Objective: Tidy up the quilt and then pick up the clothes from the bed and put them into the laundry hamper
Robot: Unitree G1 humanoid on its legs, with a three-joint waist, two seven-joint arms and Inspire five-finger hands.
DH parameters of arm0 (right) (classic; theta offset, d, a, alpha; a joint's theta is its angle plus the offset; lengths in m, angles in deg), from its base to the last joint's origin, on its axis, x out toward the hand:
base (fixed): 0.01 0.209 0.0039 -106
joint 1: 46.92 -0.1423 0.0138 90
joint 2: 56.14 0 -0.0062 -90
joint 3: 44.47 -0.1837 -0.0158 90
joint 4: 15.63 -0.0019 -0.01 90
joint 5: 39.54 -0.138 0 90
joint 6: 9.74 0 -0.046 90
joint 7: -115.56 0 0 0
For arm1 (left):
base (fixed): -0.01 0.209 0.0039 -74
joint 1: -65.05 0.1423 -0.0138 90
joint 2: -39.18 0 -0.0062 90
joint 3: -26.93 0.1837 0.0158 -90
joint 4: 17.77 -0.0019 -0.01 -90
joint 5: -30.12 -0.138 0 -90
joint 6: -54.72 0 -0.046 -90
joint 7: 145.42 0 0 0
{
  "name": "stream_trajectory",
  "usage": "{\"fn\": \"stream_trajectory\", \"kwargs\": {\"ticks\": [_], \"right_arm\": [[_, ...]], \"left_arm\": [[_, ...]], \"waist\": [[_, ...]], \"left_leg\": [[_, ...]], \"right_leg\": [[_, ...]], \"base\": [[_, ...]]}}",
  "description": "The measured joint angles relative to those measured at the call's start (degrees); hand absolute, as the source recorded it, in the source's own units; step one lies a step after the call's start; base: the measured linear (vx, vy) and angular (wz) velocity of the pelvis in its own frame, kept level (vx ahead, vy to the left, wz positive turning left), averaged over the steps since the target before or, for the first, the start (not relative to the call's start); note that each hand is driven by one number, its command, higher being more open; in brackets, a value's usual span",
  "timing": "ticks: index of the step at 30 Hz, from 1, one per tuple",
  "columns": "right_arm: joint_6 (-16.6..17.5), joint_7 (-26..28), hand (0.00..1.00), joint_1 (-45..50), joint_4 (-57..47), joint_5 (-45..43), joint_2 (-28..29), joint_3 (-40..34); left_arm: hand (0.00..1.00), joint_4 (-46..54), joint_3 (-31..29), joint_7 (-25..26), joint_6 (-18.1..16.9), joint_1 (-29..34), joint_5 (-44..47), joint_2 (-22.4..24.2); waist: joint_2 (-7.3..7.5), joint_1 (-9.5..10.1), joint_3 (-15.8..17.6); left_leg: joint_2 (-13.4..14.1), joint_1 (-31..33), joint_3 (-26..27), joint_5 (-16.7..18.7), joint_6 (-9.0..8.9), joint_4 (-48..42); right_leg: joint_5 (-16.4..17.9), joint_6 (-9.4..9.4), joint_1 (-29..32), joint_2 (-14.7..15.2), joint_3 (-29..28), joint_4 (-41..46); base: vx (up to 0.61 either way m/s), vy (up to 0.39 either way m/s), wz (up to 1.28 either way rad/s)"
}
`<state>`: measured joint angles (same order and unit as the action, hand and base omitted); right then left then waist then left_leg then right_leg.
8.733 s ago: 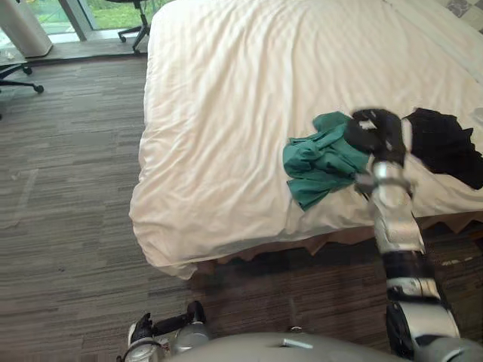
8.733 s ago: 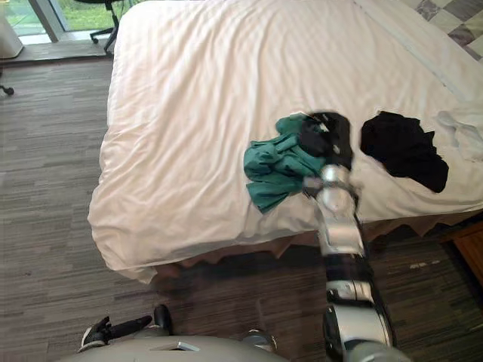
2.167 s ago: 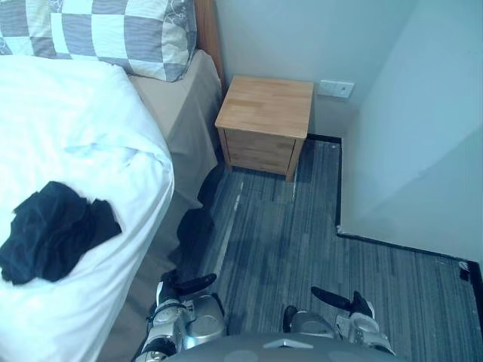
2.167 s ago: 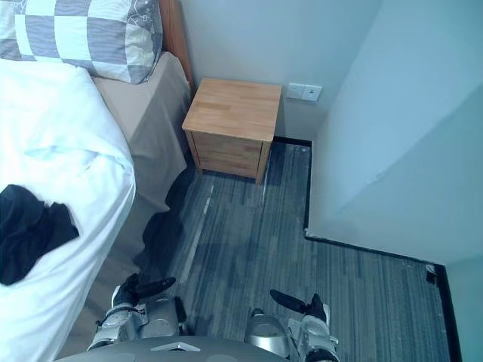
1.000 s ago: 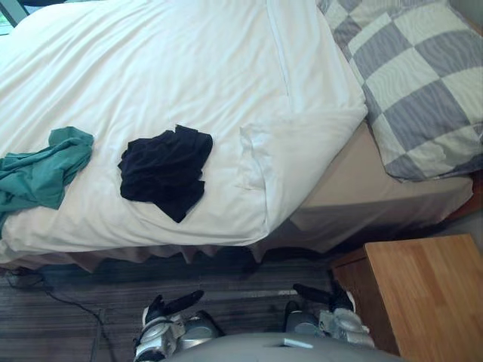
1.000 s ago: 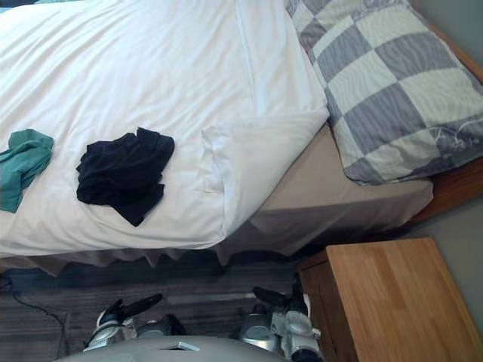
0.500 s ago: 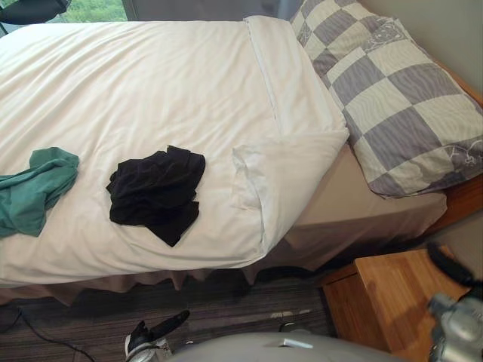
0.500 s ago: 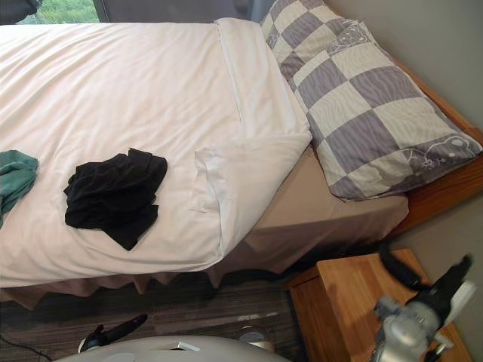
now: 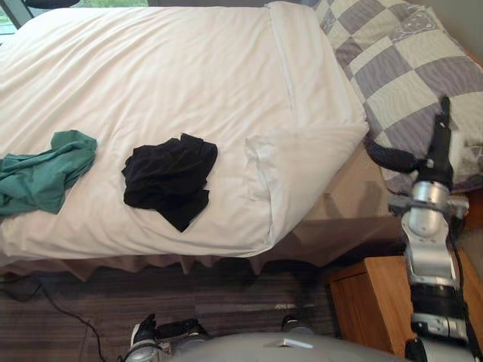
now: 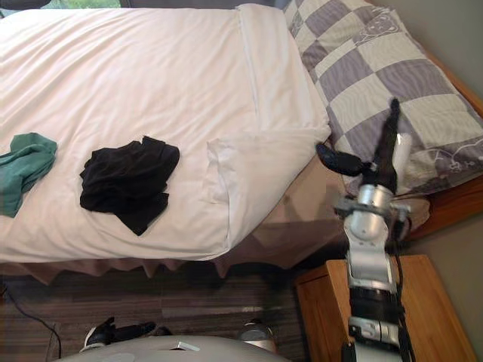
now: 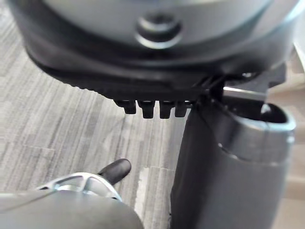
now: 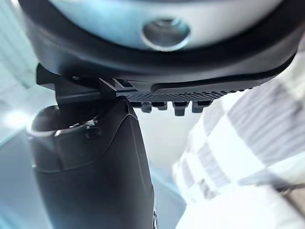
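Fingers [image 10: 392, 124] straight and apart, right hand [image 10: 379, 172] hovers beside folded corner of quilt [image 10: 151, 75].

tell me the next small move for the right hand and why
Probably lower the open right hand leftward onto the quilt's folded-back corner and grip it. That corner lies turned over beside the pillow, and the hand hovers near it holding nothing.

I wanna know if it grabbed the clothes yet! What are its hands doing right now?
Left hand: open, holding nothing.
Right hand: open, holding nothing, up near the pillow.
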<state>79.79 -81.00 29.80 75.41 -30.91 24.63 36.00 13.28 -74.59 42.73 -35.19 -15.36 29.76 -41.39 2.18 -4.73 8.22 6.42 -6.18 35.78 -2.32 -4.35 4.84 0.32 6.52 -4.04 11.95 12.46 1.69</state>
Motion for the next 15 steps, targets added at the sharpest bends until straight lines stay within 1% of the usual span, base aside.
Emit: {"fn": "stream_trajectory", "kwargs": {"ticks": [1,3,4,5,8,9,11,12,14,15], "right_arm": [[0.04,0.42,1.0,-2.99,0.01,0.0,-0.58,2.42],[0.23,0.95,1.0,-5.54,0.12,0.0,-1.5,4.94],[0.5,1.52,1.0,-8.4,1.16,0.0,-2.09,7.25],[0.53,1.74,1.0,-9.62,1.65,0.0,-2.11,7.95],[0.88,2.54,1.0,-15.11,6.3,0.03,-2.13,11.44],[0.88,2.58,1.0,-15.96,7.24,0.06,-2.13,11.96],[0.87,2.64,1.0,-18.09,10.85,0.12,-2.15,13.24],[0.88,2.64,1.0,-18.73,11.94,0.13,-2.15,13.48],[0.85,2.73,1.0,-20.11,16.34,0.14,-2.99,13.8],[0.84,2.75,1.0,-20.65,18.6,0.15,-3.61,14.35]], "left_arm": [[1.0,0.01,0.0,0.04,-0.08,-0.04,0.04,0.01],[1.0,0.07,0.03,0.04,-0.19,-0.07,0.27,0.16],[1.0,0.63,0.1,0.03,-0.89,-0.2,0.29,0.26],[1.0,0.94,0.18,0.02,-1.24,-0.32,0.31,0.28],[1.0,1.89,1.55,0.01,-2.71,-0.74,0.96,0.55],[1.0,2.32,1.77,0.0,-2.79,-0.75,1.55,0.63],[1.0,3.45,1.87,-0.09,-3.31,-0.79,2.84,1.12],[1.0,3.63,1.92,-0.1,-3.77,-0.87,3.0,1.2],[1.0,4.84,2.57,-0.12,-4.35,-1.44,4.15,1.49],[1.0,5.05,2.72,-0.17,-4.64,-1.45,4.52,1.67]], "waist": [[-0.28,0.14,1.38],[-0.62,0.33,1.98],[-0.89,0.57,2.92],[-1.02,0.69,3.53],[-2.17,1.6,4.85],[-2.38,1.7,5.4],[-3.4,1.95,7.34],[-3.57,1.96,8.01],[-4.65,2.13,9.91],[-5.04,2.17,10.34]], "left_leg": [[-0.05,0.27,-0.28,-0.28,0.29,-0.01],[-0.26,1.56,-1.13,-0.72,0.75,-0.02],[-0.43,2.66,-1.82,-1.23,1.17,-0.03],[-0.5,2.96,-2.08,-1.43,1.33,-0.03],[-0.93,5.97,-2.85,-2.44,2.06,-0.03],[-0.96,6.3,-2.91,-2.64,2.21,-0.03],[-1.05,7.9,-3.28,-3.2,2.72,-0.01],[-1.09,8.25,-3.31,-3.32,2.79,0.0],[-1.26,10.27,-4.08,-3.87,3.14,0.05],[-1.29,10.99,-4.21,-4.15,3.29,0.07]], "right_leg": [[-0.6,-0.12,0.0,0.01,0.13,-0.37],[-1.19,-0.12,0.46,0.12,0.51,-1.01],[-1.4,-0.14,1.19,0.31,1.14,-0.99],[-1.49,-0.14,1.33,0.37,1.35,-0.99],[-1.87,-0.25,3.81,0.76,1.56,-0.98],[-2.05,-0.28,4.07,0.79,1.56,-0.98],[-2.73,-0.34,5.5,0.85,1.58,-0.97],[-2.81,-0.32,5.83,0.89,1.56,-0.93],[-3.19,-0.23,7.48,0.98,1.63,-0.94],[-3.26,-0.25,8.15,1.0,1.63,-0.95]], "base": [[-0.1,0.026,0.14],[-0.08,0.023,0.2],[-0.08,0.023,0.22],[-0.11,0.03,0.22],[-0.1,0.035,0.14],[-0.08,0.033,0.11],[-0.09,0.04,0.06],[-0.09,0.042,0.06],[-0.09,0.038,0.11],[-0.06,0.028,0.11]]}}
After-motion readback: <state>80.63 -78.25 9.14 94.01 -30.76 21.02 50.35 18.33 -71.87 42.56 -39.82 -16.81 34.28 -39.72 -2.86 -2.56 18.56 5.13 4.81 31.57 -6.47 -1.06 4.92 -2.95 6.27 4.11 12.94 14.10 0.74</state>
